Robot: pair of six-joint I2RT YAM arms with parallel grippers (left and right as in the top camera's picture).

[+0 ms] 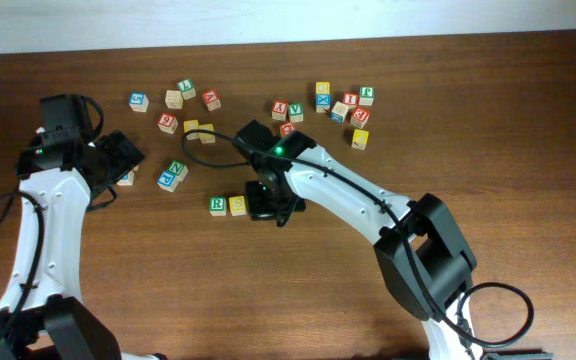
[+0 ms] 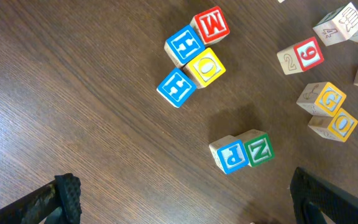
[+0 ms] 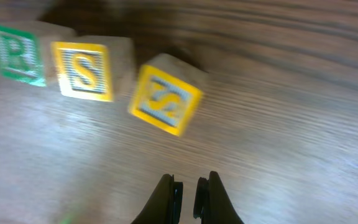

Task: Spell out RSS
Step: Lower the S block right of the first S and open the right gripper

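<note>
At the right gripper (image 3: 186,182): barely a slit between the fingers, nothing held. Just ahead of the tips, slightly left, the skewed S (image 3: 165,99) (blurred, yellow face turned out of line). Farther ahead and left, just beside it, the straight S (image 3: 84,70). Leftmost, close beside that, the R (image 3: 17,53). At the left gripper (image 2: 182,186): spread wide, empty. Ahead of it, P (image 2: 232,155) and N (image 2: 258,149), touching. Beyond, a four-cube cluster (image 2: 205,65).

Shows dark, finely grained wood on the worktop (image 1: 528,120), smooth, low sheen; pale bare wood with matt painted faces on R cube (image 3: 16,53), S cube (image 3: 82,70) and second S cube (image 3: 165,99)
</note>
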